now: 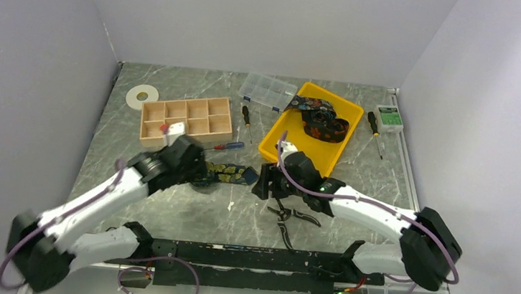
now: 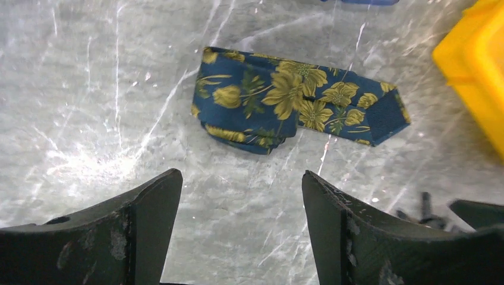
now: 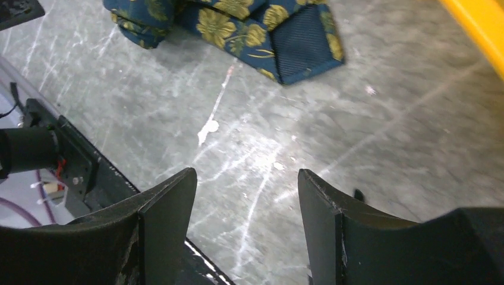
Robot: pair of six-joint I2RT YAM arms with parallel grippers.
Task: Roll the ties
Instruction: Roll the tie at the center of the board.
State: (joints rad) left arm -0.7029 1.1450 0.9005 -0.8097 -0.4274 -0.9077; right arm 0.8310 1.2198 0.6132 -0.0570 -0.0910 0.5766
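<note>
A navy tie with yellow flowers (image 1: 226,172) lies partly rolled on the table between my two grippers. In the left wrist view the tie (image 2: 285,101) has a coil at its left end and a short flat tail ending in a pointed tip at the right. In the right wrist view the tie's tip (image 3: 267,35) lies ahead of the fingers. My left gripper (image 2: 241,202) is open and empty, just short of the coil. My right gripper (image 3: 246,196) is open and empty, short of the tip. Another dark patterned tie (image 1: 321,120) lies loosely in the yellow tray (image 1: 279,145).
Black-handled pliers (image 1: 294,219) lie by the right arm. A wooden compartment box (image 1: 187,118), a clear plastic organiser (image 1: 269,90), several screwdrivers (image 1: 246,117), a white tape ring (image 1: 142,96) and a green-labelled box (image 1: 390,118) sit at the back.
</note>
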